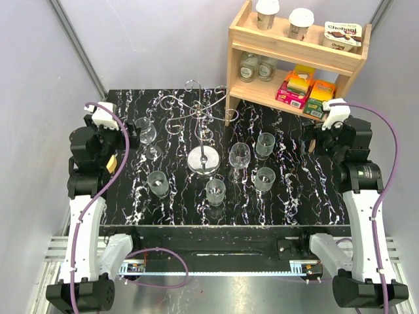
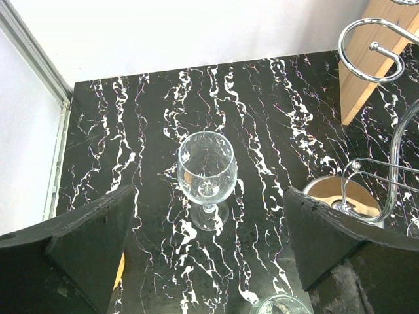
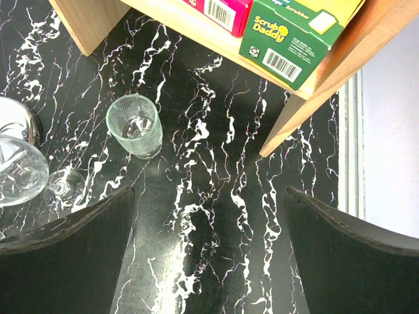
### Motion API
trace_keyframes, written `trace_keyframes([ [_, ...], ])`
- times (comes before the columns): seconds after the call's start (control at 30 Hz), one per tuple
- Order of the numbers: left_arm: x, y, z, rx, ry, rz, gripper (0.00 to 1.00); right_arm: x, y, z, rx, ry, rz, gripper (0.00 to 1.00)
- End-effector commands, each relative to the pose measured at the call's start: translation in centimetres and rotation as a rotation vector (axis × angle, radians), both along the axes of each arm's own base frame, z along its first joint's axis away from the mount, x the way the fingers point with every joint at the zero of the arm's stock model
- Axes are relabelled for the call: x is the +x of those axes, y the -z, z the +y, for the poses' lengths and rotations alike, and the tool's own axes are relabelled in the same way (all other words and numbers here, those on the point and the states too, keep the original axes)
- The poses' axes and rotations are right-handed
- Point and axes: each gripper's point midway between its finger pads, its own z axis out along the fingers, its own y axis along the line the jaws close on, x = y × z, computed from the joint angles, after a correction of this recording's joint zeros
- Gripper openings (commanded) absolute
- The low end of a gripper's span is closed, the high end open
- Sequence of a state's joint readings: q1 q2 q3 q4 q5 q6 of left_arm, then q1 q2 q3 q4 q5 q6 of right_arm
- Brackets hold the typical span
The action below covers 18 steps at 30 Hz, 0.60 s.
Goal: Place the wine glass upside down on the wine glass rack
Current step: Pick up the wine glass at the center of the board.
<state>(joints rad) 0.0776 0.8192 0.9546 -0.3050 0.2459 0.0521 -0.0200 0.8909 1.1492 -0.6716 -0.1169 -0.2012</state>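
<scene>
Tumbler [image 1: 215, 190] crowds rack [image 1: 203, 161] front; bare table [image 1: 294, 196] around left wine glass [image 1: 145, 133].

top: overhead from rear | wrists: close, downward | shared: table [image 1: 308, 209]

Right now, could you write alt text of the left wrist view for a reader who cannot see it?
An empty wine glass stands upright on the black marbled table, framed between the wide-open jaws of the left gripper. Part of the silver wine glass rack shows at the right edge.
</scene>
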Motion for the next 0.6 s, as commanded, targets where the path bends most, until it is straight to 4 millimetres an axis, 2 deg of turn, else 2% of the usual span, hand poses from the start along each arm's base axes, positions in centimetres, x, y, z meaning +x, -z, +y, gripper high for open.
trace_keyframes([
  [0.0,0.0,-1.8,0.2,0.003,-0.012,-0.064,0.99,-0.2,-1.0,0.1,-0.016,-0.020,-0.034,1.00],
  [0.2,-0.2,-1.8,0.3,0.008,-0.013,-0.043,0.99,-0.4,-0.9,0.7,-0.013,-0.058,0.004,1.00],
  [0.33,-1.0,-1.6,0.8,0.044,-0.031,-0.023,0.99,-1.3,-0.8,0.9,-0.038,-0.099,0.057,0.99],
  [0.43,-1.7,-0.7,0.7,0.096,-0.007,0.022,0.99,-2.6,0.4,1.3,-0.064,-0.157,0.149,0.99],
  [0.57,-3.4,1.2,-0.6,0.206,0.135,0.102,0.99,-4.4,2.2,3.0,-0.063,-0.300,0.238,1.00],
])
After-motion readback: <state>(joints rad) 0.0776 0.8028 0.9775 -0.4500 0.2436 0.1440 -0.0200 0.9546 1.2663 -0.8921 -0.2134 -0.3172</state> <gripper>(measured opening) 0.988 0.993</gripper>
